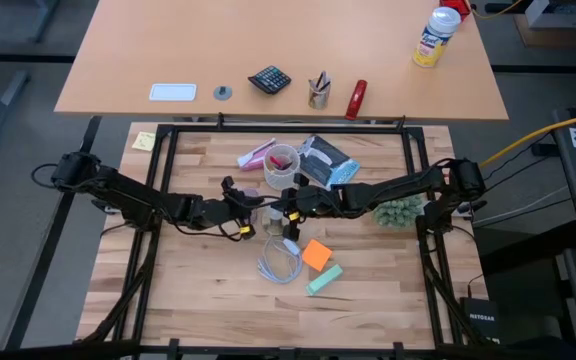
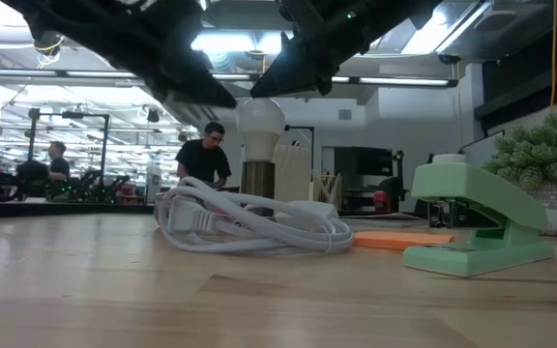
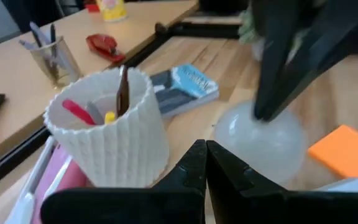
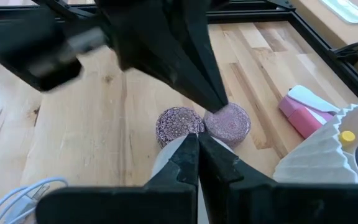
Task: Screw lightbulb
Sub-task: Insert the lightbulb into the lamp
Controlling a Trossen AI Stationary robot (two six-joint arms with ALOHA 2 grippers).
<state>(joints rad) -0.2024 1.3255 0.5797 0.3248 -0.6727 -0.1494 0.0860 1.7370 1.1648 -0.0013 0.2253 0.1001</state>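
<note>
The white lightbulb (image 2: 260, 118) stands upright with its narrow end in a brass-coloured socket (image 2: 257, 180) at the table's middle. In the left wrist view it shows as a pale dome (image 3: 263, 142). My left gripper (image 1: 260, 210) is shut, its tips (image 3: 205, 149) just beside the bulb's upper left side (image 2: 232, 100), with a small gap showing. My right gripper (image 1: 282, 206) is shut too and slants down at the bulb's top (image 2: 256, 92). In the right wrist view its own fingers (image 4: 194, 140) hide most of the bulb. My right gripper's shut fingertips (image 3: 263, 112) stand at the bulb's rounded top (image 3: 253, 124), slanting down from the table's right side. Whether they touch the glass I cannot tell. The bulb stays upright in its socket.
A white ribbed cup with pens (image 3: 107, 127) and a blue book (image 1: 326, 160) lie just behind the bulb. Two purple round pieces (image 4: 176, 124) sit beside it. The looped white cord (image 2: 249, 227), orange notes (image 1: 317, 254) and a green stapler (image 2: 477, 227) lie nearer. A small plant (image 1: 400, 212) stands to the right.
</note>
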